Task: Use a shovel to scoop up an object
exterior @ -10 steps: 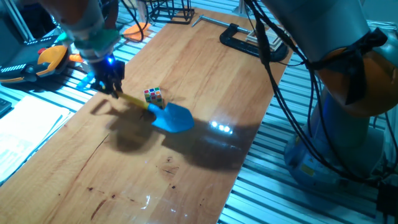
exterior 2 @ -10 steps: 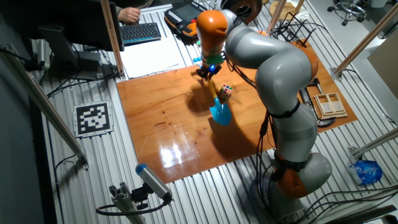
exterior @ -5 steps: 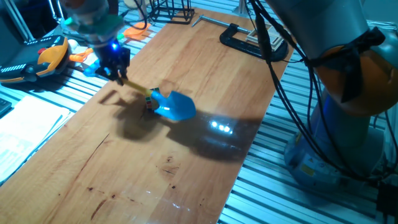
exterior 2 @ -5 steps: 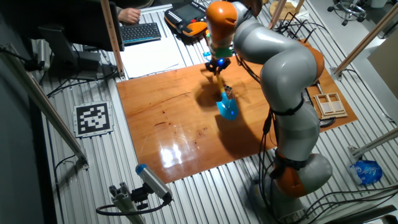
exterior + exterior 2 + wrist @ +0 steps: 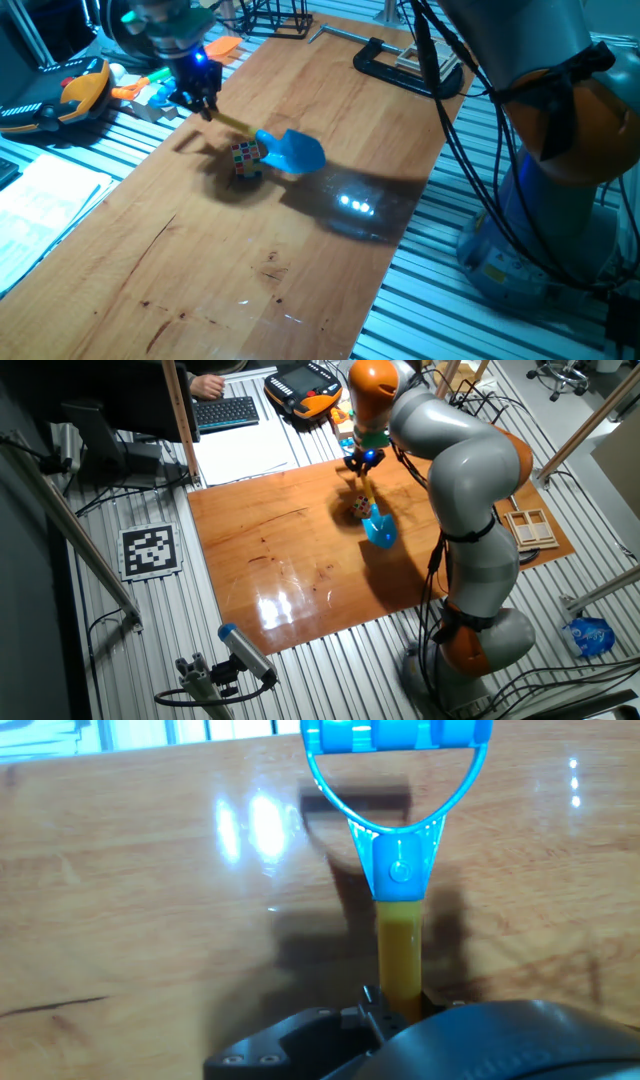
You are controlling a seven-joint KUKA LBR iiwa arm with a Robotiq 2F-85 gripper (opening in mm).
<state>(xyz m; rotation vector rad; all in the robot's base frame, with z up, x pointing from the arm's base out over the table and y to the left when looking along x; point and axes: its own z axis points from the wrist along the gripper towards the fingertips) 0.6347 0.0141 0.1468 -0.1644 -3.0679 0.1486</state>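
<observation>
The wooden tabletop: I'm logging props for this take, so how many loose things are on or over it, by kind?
Shovel: 1, held by the gripper
Puzzle cube: 1, on the wood beside the blade
Clamp: 1, near a far corner
Small wooden frame: 1, beside the clamp
Total: 4

Robotics lab. Wooden bench [image 5: 270,550] sitting on a ribbed aluminium-profile base [image 5: 150,630]; grey-and-orange industrial arm [image 5: 460,470] standing at one edge, cables [image 5: 455,120] hanging from it. Printed fiducial marker [image 5: 149,550] lying on the ribbed base beside the bench. Keyboard [image 5: 226,411] and orange-cased pendant controller [image 5: 305,382] resting beyond the far edge. Black clamp [image 5: 395,65] lying near a far corner. Camera mounted on a post near the front corner. Metal frame posts [image 5: 180,420] rising around the cell.
</observation>
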